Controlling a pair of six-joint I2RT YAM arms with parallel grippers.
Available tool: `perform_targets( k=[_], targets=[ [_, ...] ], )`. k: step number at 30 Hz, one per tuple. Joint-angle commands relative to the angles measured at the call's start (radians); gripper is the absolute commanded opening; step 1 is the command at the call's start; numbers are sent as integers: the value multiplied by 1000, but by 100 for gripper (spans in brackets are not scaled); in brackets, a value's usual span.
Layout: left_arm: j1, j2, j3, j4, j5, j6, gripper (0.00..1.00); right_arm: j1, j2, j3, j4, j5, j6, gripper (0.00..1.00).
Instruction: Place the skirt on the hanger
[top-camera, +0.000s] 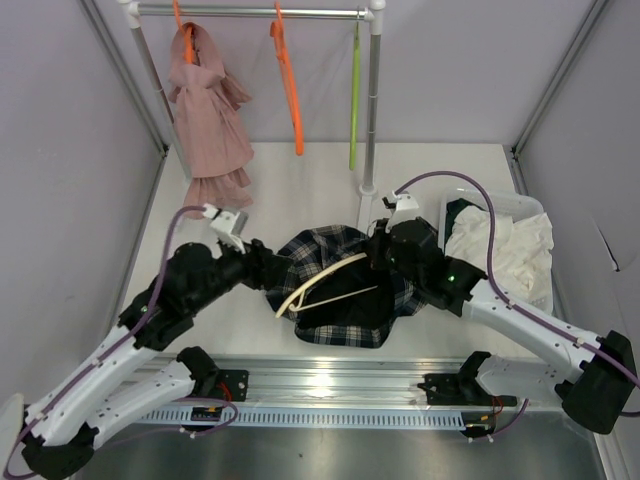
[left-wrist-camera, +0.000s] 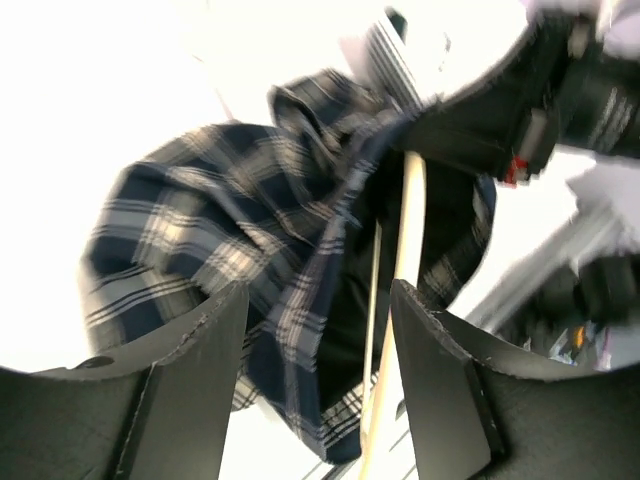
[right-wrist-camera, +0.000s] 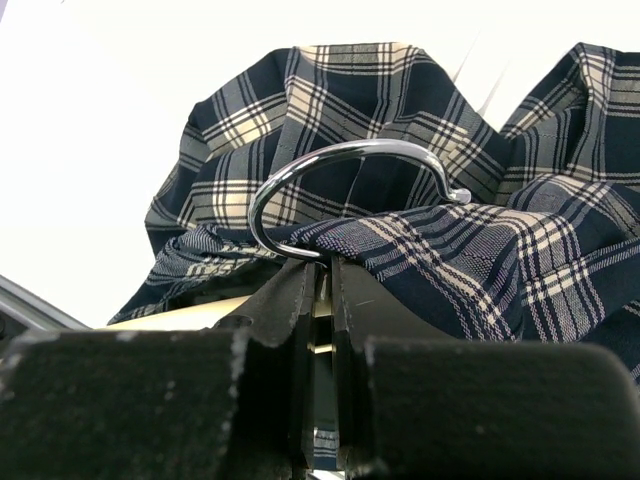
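Observation:
The dark plaid skirt (top-camera: 340, 290) lies bunched on the table's middle, draped over the cream hanger (top-camera: 325, 280), whose arms show across it. My right gripper (top-camera: 380, 250) is shut on the hanger's neck; in the right wrist view the silver hook (right-wrist-camera: 350, 165) rises just above the closed fingers, with skirt (right-wrist-camera: 470, 250) around it. My left gripper (top-camera: 268, 268) is open at the skirt's left edge. In the left wrist view the skirt (left-wrist-camera: 230, 240) and a hanger arm (left-wrist-camera: 405, 250) lie between and beyond the spread fingers (left-wrist-camera: 195, 380).
A rail (top-camera: 250, 12) at the back holds a pink garment (top-camera: 210, 120), two orange hangers (top-camera: 288, 80) and a lime-green hanger (top-camera: 354, 95). A clear bin (top-camera: 530, 210) with white cloth (top-camera: 505, 250) stands at the right. Grey walls enclose the table.

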Motion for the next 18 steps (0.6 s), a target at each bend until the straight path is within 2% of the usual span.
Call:
perform_targets(
  k=[1, 4, 7, 16, 18],
  targets=[
    [-4, -104, -11, -111, -219, -157, 64, -20, -25, 7, 23, 12, 0, 0],
    [-4, -130, -88, -125, -210, -226, 63, -37, -36, -5, 54, -32, -11, 0],
    [-4, -64, -140, -122, -135, -274, 54, -52, -65, -24, 83, -66, -11, 0],
    [-4, -87, -322, -1, -18, -358, 56, -95, -128, -53, 82, -109, 1, 0],
    [-5, -90, -353, 30, 61, -371, 57, -101, -127, -53, 78, -112, 9, 0]
  ],
)
